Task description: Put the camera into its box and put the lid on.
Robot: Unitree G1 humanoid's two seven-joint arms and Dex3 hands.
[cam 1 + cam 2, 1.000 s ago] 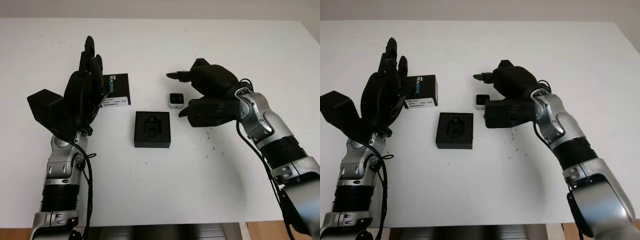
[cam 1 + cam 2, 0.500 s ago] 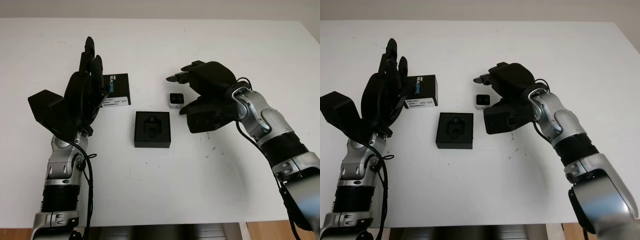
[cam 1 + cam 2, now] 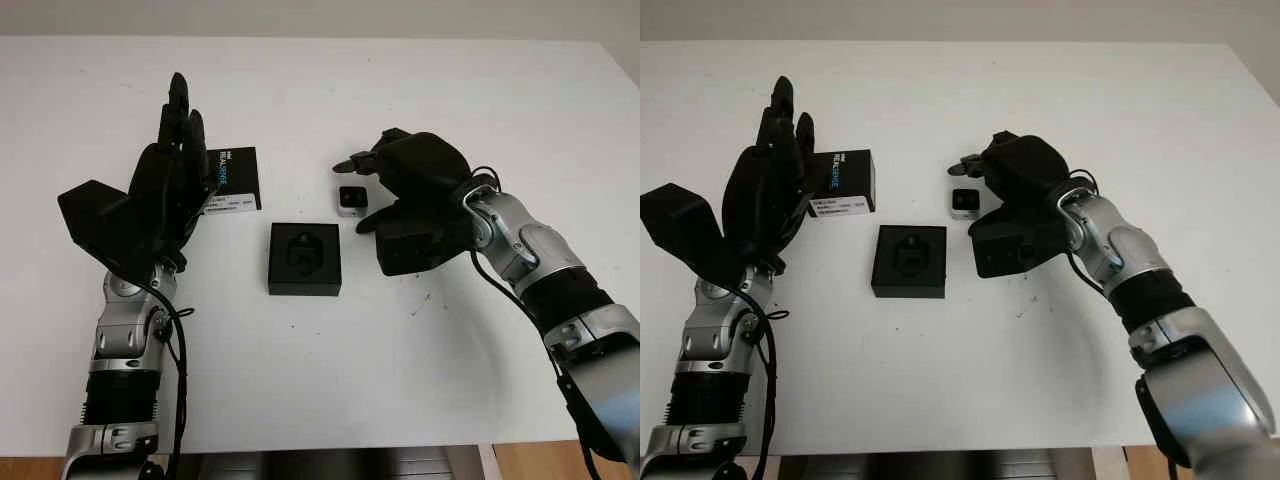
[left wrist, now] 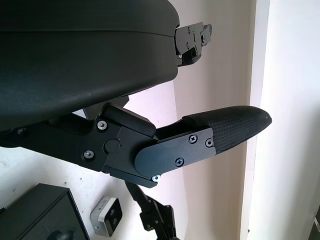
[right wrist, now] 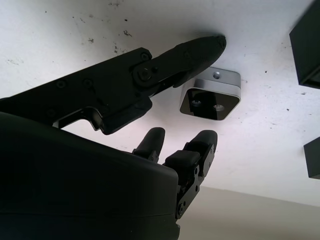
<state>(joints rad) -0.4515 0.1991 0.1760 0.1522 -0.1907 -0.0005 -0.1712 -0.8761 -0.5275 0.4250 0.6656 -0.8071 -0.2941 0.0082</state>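
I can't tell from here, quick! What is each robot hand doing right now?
Left hand: open, raised above the table near the lid, holding nothing.
Right hand: open around the camera, not gripping it yet.

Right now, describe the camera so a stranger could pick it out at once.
On the white table, find the open black box at the middle. Just beyond its far right corner, under the right hand, sits the camera: a small silver cube with a dark glass face, the one pale item among black ones.
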